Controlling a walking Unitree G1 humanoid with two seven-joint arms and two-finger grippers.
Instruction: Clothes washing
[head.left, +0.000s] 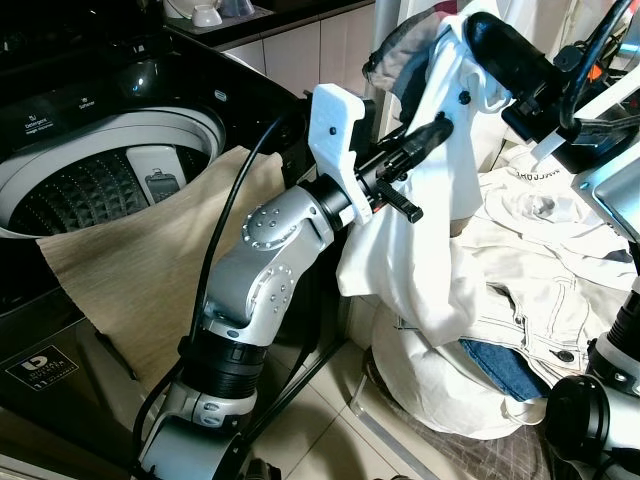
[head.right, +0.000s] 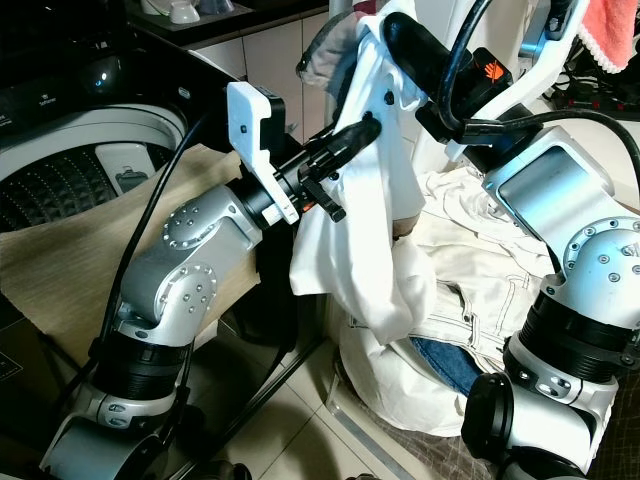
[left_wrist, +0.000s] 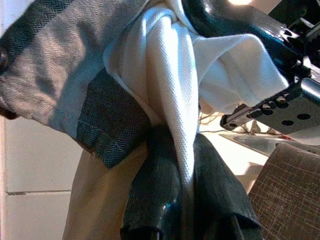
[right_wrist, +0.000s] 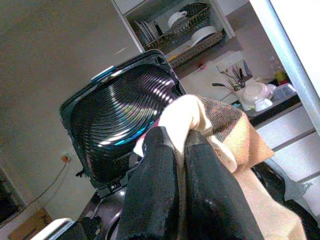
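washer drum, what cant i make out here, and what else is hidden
- Washer drum: its bottom, cut off by the rim in the left eye view.
- Jeans: mostly buried under the pale clothes pile.
- White shirt: its full shape, bunched between left gripper and right gripper.

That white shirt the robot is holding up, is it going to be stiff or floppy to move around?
Probably floppy: the white shirt hangs in loose folds from both grippers, left and right. It seems light, since pinched fingertips hold it. Its trailing end may snag on the laundry pile.
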